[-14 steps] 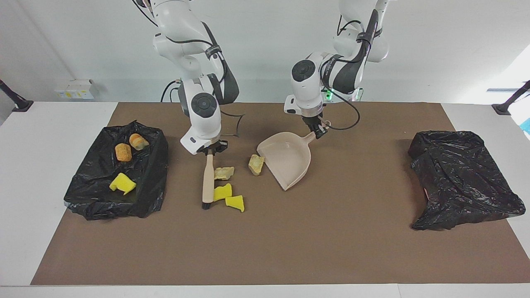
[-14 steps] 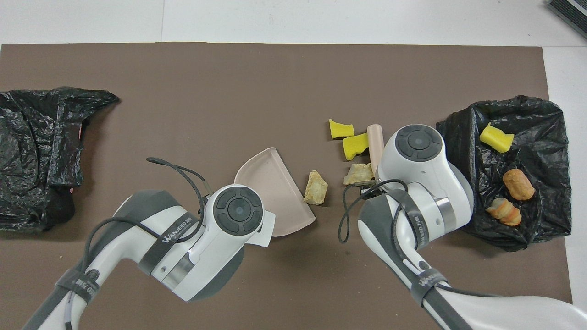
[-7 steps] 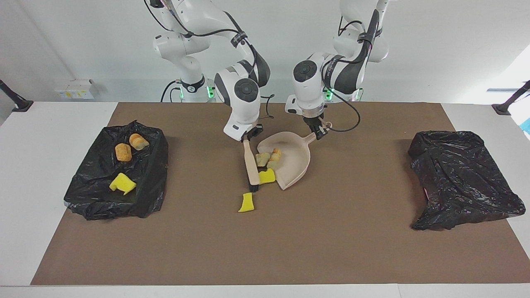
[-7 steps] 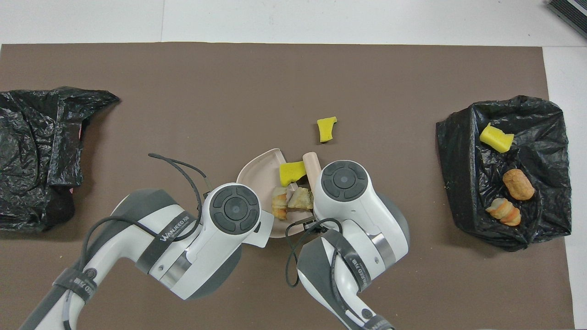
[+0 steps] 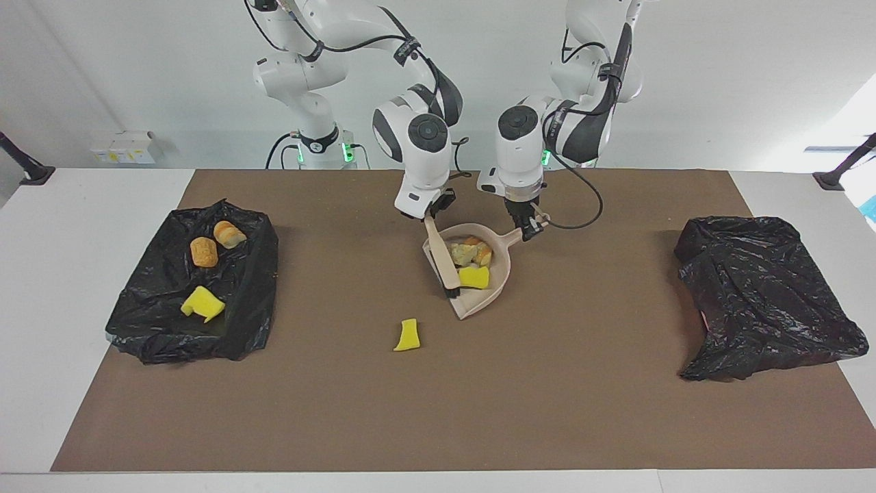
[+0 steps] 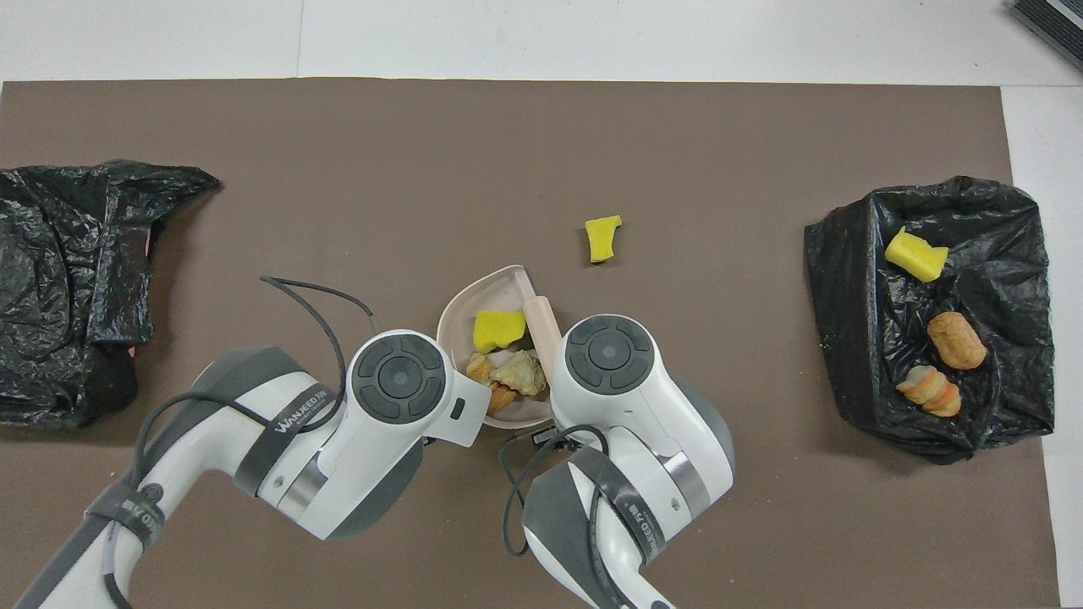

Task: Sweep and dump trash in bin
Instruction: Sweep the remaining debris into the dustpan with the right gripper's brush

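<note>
My right gripper [image 5: 431,218] is shut on the beige brush [image 5: 443,259], whose dark bristles lie inside the beige dustpan [image 5: 498,275]. My left gripper [image 5: 528,229] is shut on the dustpan's handle. In the pan lie a yellow wedge [image 5: 474,276], a tan lump [image 5: 464,254] and an orange-brown lump [image 5: 484,255]. They also show in the overhead view, the wedge [image 6: 497,330] and lumps [image 6: 518,372] in the pan [image 6: 457,306]. One yellow wedge [image 5: 408,335] lies loose on the mat, farther from the robots than the pan. The wrists hide both grippers in the overhead view.
A black-bag bin [image 5: 239,308] at the right arm's end holds a yellow wedge [image 5: 202,303] and two orange-tan lumps [image 5: 204,251]. A second crumpled black bag [image 5: 759,294] lies at the left arm's end. A brown mat [image 5: 547,397] covers the table.
The brush swept across the mat toward the pan and pushed three pieces into it, then deeper in. One yellow wedge slid aside and stayed on the mat. The pan turned slightly.
</note>
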Robot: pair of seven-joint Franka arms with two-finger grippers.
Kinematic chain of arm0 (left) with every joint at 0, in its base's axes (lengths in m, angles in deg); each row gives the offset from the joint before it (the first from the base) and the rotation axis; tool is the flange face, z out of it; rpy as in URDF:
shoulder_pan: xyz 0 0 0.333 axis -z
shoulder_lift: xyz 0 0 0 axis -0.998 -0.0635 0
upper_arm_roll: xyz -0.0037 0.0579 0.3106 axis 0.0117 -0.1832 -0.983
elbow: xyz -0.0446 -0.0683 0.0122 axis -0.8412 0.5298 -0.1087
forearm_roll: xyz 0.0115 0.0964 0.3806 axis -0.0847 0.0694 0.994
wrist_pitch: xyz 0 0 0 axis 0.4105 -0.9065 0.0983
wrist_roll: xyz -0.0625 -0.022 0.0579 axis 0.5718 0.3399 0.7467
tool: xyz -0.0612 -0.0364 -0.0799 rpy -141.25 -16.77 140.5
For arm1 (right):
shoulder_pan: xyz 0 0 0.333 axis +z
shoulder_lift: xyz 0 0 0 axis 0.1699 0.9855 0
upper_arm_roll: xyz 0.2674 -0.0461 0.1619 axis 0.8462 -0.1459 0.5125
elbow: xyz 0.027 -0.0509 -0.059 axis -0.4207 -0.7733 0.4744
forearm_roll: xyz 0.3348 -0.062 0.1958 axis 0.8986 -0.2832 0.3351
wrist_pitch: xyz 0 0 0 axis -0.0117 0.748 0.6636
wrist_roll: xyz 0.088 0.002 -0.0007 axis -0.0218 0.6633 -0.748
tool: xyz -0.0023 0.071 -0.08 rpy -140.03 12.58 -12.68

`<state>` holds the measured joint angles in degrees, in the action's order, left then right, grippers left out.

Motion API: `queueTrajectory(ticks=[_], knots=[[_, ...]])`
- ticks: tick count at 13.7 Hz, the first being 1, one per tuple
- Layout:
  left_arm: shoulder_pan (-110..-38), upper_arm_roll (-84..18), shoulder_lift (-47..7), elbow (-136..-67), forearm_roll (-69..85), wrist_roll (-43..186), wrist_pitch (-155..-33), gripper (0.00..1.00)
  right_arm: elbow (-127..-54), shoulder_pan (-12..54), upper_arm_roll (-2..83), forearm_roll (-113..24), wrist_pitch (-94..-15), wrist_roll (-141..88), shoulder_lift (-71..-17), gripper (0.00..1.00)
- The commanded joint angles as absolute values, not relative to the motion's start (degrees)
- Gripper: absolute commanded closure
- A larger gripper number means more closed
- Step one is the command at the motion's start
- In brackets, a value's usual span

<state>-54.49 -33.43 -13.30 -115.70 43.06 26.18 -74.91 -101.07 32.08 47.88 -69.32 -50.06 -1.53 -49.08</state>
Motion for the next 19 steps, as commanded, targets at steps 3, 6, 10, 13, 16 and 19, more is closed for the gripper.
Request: queueTrajectory(ticks=[3,6,10,13,16,19], knots=[[-59.3,-33.4,-15.9,-111.7,41.9,19.5,-75.5,1.0,-96.8,29.2,47.7,-70.2,-48.9,-6.1,-47.9,1.0],[-60.2,-33.4,-17.4,-108.2,41.5,19.4,-73.2,1.0,-96.6,27.6,47.5,-75.6,-49.2,-6.6,-47.7,1.0],[-60.1,-33.4,-17.7,-108.1,41.5,20.1,-73.3,1.0,-88.1,20.4,47.4,-78.2,-45.1,-6.6,-42.3,1.0],[-59.8,-33.4,-17.5,-108.7,41.5,20.2,-73.3,1.0,-85.9,18.1,47.4,-82.3,-44.8,-6.6,-36.8,1.0],[-60.0,-33.4,-18.3,-108.3,41.5,20.0,-74.3,1.0,-83.5,18.7,47.5,-82.1,-45.0,-6.6,-33.7,1.0],[-59.7,-33.4,-18.7,-108.2,41.6,20.1,-73.1,1.0,-83.4,19.7,49.3,-79.5,-45.4,-5.9,-33.8,1.0]])
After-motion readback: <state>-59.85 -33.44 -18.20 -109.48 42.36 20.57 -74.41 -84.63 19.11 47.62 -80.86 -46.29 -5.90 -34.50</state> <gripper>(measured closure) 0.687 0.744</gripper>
